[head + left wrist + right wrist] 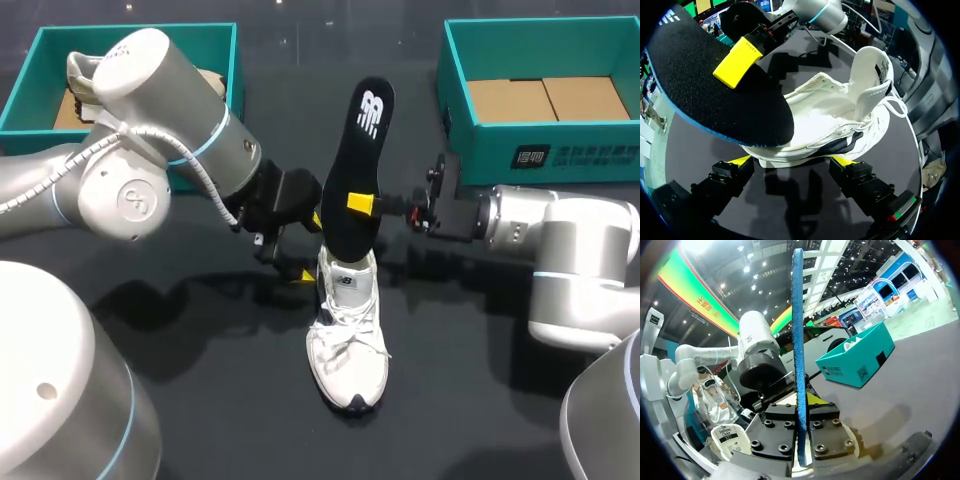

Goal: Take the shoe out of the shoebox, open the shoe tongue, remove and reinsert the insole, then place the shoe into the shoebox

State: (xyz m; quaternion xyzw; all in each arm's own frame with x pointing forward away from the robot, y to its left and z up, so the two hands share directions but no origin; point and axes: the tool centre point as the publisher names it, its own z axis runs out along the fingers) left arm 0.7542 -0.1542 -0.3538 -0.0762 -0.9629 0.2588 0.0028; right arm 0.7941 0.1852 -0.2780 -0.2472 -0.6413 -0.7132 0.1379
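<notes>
The black foam insole (362, 165), blue-edged and pebbled on its face, stands nearly upright. Its heel end is at twelve o'clock and its toe end hangs just above the collar of the white mesh sneaker (347, 335). The right gripper (365, 204), coming in from three o'clock, pinches the thin sheet flat between narrow-set fingers. I judge this hold stops the floppy piece from buckling, though I cannot tell whether it is coming out or going in. The sneaker lies on the matte black table (200, 400) with its toe at six o'clock and its tongue lifted to open the mouth. The left gripper (309, 247), from nine o'clock, has its fingers spread wide. Its yellow tips hover beside the sneaker near the heel, not touching it. At one o'clock sits the teal card shoebox (540, 150), its brown floor bare.
</notes>
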